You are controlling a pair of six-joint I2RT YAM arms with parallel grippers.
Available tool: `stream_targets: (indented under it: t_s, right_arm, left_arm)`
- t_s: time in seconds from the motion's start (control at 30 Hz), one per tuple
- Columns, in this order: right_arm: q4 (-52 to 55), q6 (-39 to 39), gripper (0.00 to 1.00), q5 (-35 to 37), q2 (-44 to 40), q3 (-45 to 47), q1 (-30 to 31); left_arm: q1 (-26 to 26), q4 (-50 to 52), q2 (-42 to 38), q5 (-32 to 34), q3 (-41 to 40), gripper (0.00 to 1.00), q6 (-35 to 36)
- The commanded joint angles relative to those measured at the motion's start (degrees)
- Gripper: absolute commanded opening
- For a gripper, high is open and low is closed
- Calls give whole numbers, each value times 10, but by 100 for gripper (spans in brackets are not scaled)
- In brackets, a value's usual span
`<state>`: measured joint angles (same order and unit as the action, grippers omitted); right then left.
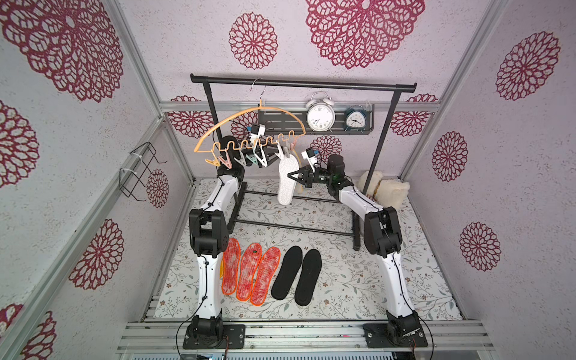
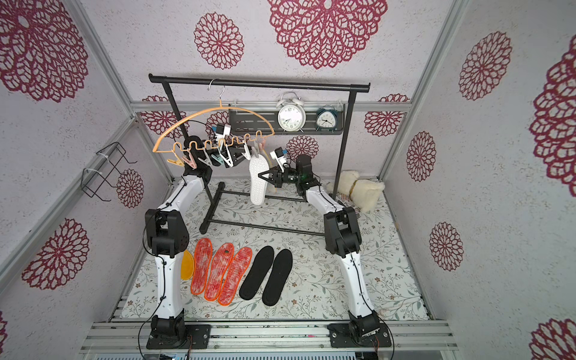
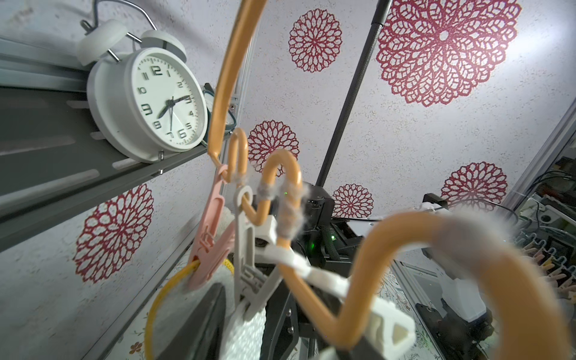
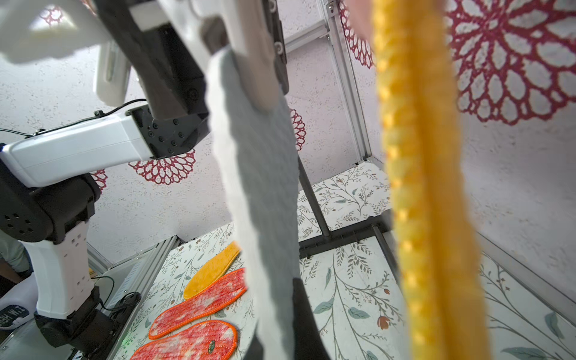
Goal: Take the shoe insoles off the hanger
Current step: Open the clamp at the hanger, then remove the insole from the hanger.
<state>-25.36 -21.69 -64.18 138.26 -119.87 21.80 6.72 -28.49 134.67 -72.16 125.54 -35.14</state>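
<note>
The orange-tan hanger (image 1: pixel 249 117) (image 2: pixel 199 117) (image 3: pixel 224 78) hangs by its hook from the rack. At its right end a grey clothespin (image 3: pixel 241 233) holds a pale insole (image 1: pixel 286 184) (image 2: pixel 258 184) (image 4: pixel 261 174). Behind it a pink pin (image 3: pixel 212 233) holds a yellow insole (image 4: pixel 420 187). My right gripper (image 1: pixel 291 175) (image 2: pixel 263 175) (image 4: pixel 280 327) is shut on the pale insole at mid-height. My left gripper (image 1: pixel 277 151) (image 3: pixel 246 314) is raised behind the hanger, open, one finger on each side of the grey clothespin. Three red-speckled insoles (image 1: pixel 249 271), two black ones (image 1: pixel 296 271) and a yellow one (image 2: pixel 187 265) lie on the mat.
The black garment rack (image 1: pixel 302 83) stands over the back of the floral mat, its base bars (image 1: pixel 293 227) running across it. Two alarm clocks (image 1: pixel 320 117) sit on a wall shelf just behind the hanger. Several empty clothespins (image 1: pixel 243 159) dangle left. A cream plush (image 1: pixel 385 190) lies back right.
</note>
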Motion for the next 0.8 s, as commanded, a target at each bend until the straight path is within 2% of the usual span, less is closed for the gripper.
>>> stream_targets:
  t_s: [0.0,0.2,0.53,0.77]
  right_arm:
    - [-2,-7,2,-15,-4,-24,3]
    - [1,-9,2,-21,-1,-29,9]
    - [9,-10,2,-30,-3,-26,15]
    - [10,-11,1,-31,-3,-25,21]
  left_arm:
    - [6,-12,15,-17,23,47,5]
    - [8,-22,30,-18,39,43,0]
    - [14,-25,36,-11,54,27,1]
    - [17,-26,33,-14,53,22,-1]
